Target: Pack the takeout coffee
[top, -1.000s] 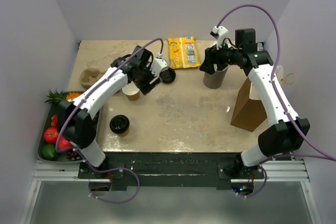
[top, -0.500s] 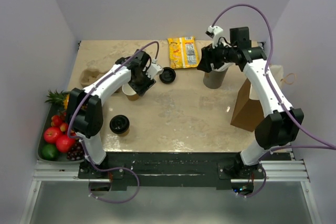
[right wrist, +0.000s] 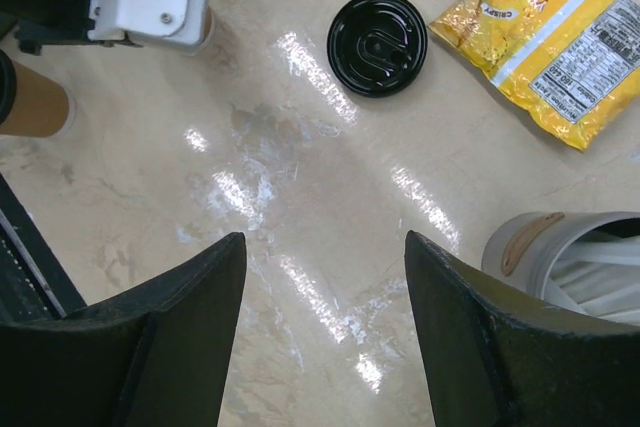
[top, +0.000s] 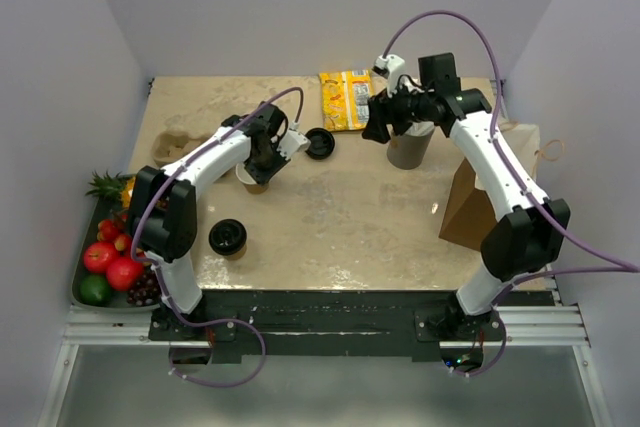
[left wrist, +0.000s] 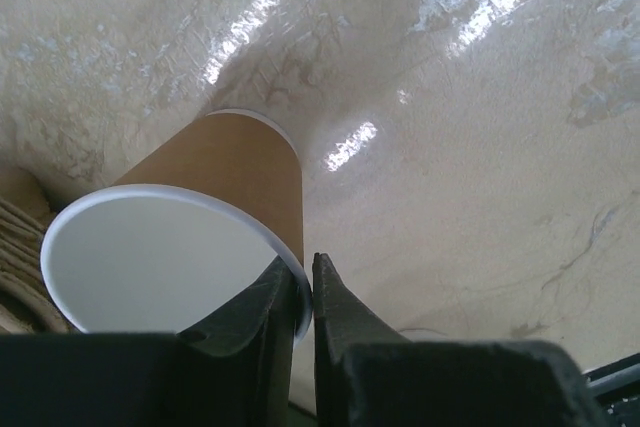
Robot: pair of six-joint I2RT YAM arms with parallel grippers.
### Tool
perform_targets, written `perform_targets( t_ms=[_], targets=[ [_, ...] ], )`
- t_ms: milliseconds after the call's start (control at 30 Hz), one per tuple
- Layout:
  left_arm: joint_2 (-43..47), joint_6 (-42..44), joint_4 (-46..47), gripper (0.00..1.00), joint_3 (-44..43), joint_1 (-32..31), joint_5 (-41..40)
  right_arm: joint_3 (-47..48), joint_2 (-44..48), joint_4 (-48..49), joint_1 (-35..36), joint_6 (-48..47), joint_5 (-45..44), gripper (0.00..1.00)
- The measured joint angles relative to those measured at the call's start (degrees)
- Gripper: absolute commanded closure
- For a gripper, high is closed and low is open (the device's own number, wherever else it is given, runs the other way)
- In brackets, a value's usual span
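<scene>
The left gripper pinches the white rim of an open paper cup, one finger inside the wall and one outside, the jaws nearly closed on it. The cup stands on the table, left of centre, with a loose black lid lying flat nearby. A second cup, lidded, stands nearer the arm bases. The right gripper hovers with its jaws spread and empty, beside the grey straw cup.

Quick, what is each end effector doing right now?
Left end effector: closed on the rim of the open paper cup.
Right end effector: open, holding nothing.
</scene>
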State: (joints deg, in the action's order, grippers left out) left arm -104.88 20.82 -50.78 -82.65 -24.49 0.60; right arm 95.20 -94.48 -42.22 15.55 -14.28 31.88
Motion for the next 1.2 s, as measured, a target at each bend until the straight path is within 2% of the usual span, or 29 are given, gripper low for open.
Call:
perform_targets(
  t_ms=[200, 500, 733, 767, 867, 900, 1000, 1200],
  targets=[
    [3.0, 3.2, -1.9, 0.88, 1.2, -2.1, 2.9, 3.7, -6.5, 0.0, 2.6, -4.6, -2.2, 0.34],
    [12.7, 7.4, -4.9, 0.91, 5.0, -15.3, 10.2, 13.5, -22.6, 0.3, 7.3, -11.6, -7.0, 0.37],
    [12.8, 7.9, -4.7, 0.91, 6.3, -20.0, 11.6, 18.3, -30.2, 1.7, 7.0, -12.6, -8.8, 0.37],
    [12.6, 7.9, -4.6, 0.89, 6.3, -20.7, 11.6, 18.8, -31.1, 1.9, 6.9, -12.6, -8.9, 0.37],
    [11.3, 7.7, -4.2, 0.75, 6.3, -23.1, 11.6, 20.1, -33.2, 3.3, 6.9, -12.4, -9.0, 0.37],
    [10.5, 7.4, -4.0, 0.66, 6.3, -23.8, 11.7, 20.6, -33.8, 3.7, 6.9, -12.3, -9.0, 0.37],
    [8.4, 7.0, -3.6, 0.53, 6.3, -25.3, 12.4, 21.9, -35.4, 4.6, 6.9, -11.8, -9.0, 0.37],
    [8.6, 6.9, -2.4, 0.41, 5.9, -24.7, 16.8, 24.0, -36.7, 6.1, 6.9, -11.2, -8.8, 0.37]
  ],
)
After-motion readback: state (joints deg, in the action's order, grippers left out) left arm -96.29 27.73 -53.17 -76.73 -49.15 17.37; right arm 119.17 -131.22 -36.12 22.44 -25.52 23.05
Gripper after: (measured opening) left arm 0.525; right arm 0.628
